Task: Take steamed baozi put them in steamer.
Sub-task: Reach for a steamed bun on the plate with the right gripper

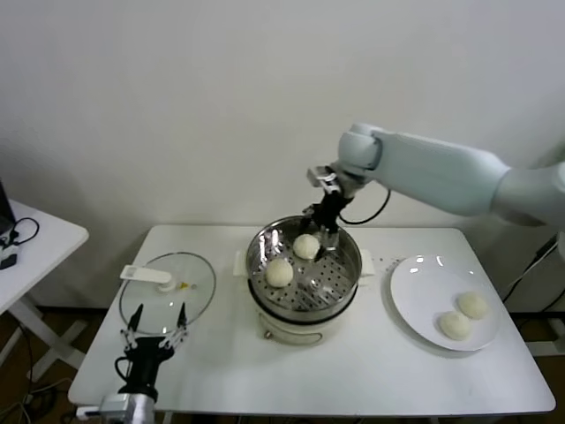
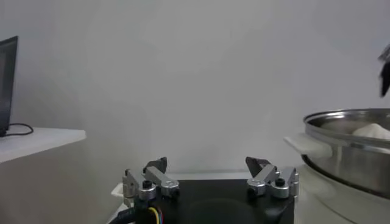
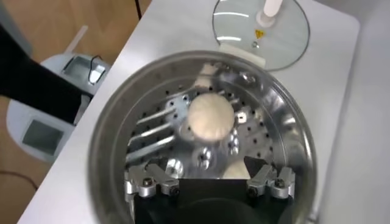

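Note:
The steamer (image 1: 261, 270) stands mid-table, a shiny steel pot on a cream base. Two baozi lie on its perforated tray, one at the front left (image 1: 279, 272) and one at the back (image 1: 306, 246). Two more baozi (image 1: 471, 306) (image 1: 455, 326) lie on the white plate (image 1: 422, 284) at the right. My right gripper (image 1: 325, 226) hangs open and empty just over the steamer's back rim, above the back baozi. In the right wrist view the open gripper (image 3: 205, 163) is over the tray, with one baozi (image 3: 210, 117) ahead and another (image 3: 233, 174) partly hidden under it. My left gripper (image 1: 159, 311) is open and empty by the table's front left.
A round glass lid (image 1: 168, 291) with a white handle lies left of the steamer, also in the right wrist view (image 3: 262, 24). A white side table (image 1: 35, 238) stands further left. The left wrist view shows my left gripper (image 2: 207, 162) and the steamer's side (image 2: 347, 149).

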You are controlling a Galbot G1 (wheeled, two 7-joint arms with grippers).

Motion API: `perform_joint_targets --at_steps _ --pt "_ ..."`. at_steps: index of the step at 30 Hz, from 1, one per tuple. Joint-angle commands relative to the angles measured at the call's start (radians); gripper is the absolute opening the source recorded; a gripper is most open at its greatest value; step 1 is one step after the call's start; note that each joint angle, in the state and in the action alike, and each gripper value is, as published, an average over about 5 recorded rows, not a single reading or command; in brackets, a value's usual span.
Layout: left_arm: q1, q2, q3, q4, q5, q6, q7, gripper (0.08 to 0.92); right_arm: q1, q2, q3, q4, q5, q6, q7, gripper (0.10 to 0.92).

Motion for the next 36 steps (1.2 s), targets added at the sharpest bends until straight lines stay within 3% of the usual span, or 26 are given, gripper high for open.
perform_joint_targets --at_steps 1,7,13,23,36 --pt "-0.01 0.003 0.003 0.001 0.007 0.004 -0.01 0.823 0.063 -0.31 0.039 0.138 -0.125 0.063 -0.074 0.823" --pt "-0.019 0.014 0.01 0.014 0.011 0.005 -0.009 0.823 -0.138 -0.522 0.214 0.16 -0.331 0.127 -0.104 0.823" --pt "-0.023 0.018 0.022 0.017 0.017 0.002 -0.002 0.823 -0.431 -0.628 0.444 0.134 -0.511 0.171 -0.12 0.823" --pt "-0.017 0.012 0.022 0.018 0.017 -0.001 -0.001 0.823 -0.566 -0.571 0.497 0.044 -0.817 0.254 -0.092 0.823" --pt "-0.016 0.007 0.014 0.028 0.021 0.01 -0.006 0.823 -0.752 -0.502 0.643 -0.006 -0.859 0.254 -0.044 0.823"
